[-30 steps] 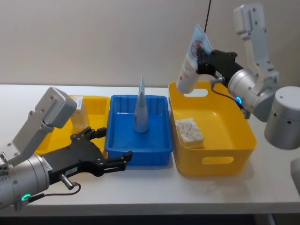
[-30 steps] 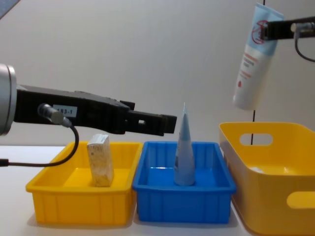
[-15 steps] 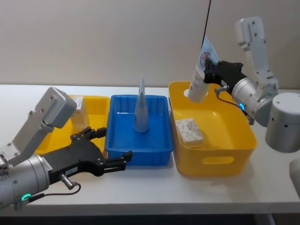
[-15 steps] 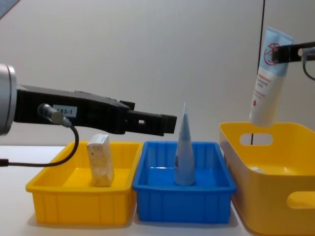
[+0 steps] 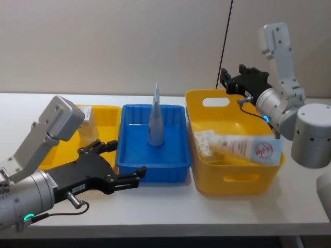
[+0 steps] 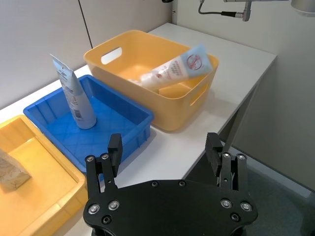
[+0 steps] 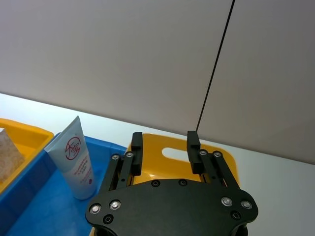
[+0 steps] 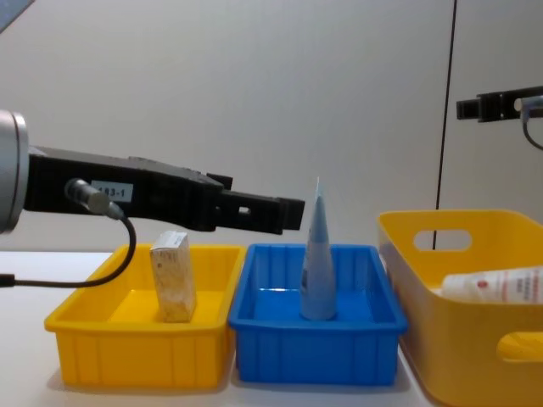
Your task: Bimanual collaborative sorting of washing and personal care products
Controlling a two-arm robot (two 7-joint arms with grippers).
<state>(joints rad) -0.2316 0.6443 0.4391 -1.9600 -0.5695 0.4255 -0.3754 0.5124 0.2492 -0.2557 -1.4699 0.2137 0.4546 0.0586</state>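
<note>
— Where are your grippers now?
— Your right gripper [image 5: 239, 81] hangs above the far rim of the deep yellow bin [image 5: 227, 182], jaws released, grasping nothing. Your left gripper [image 5: 118, 166] waits before the blue tray [image 5: 129, 165], jaws spread.
— And the tubes?
— One pale blue tube [image 5: 243, 148] lies slanted inside the deep bin, over the tan mottled carton [image 5: 203, 139]. Another tube [image 5: 155, 124] stands upright in the blue tray.

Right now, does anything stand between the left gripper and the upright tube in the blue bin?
Only the blue bin's near wall. The left gripper hangs open just before it; the upright tube stands alone inside.
</note>
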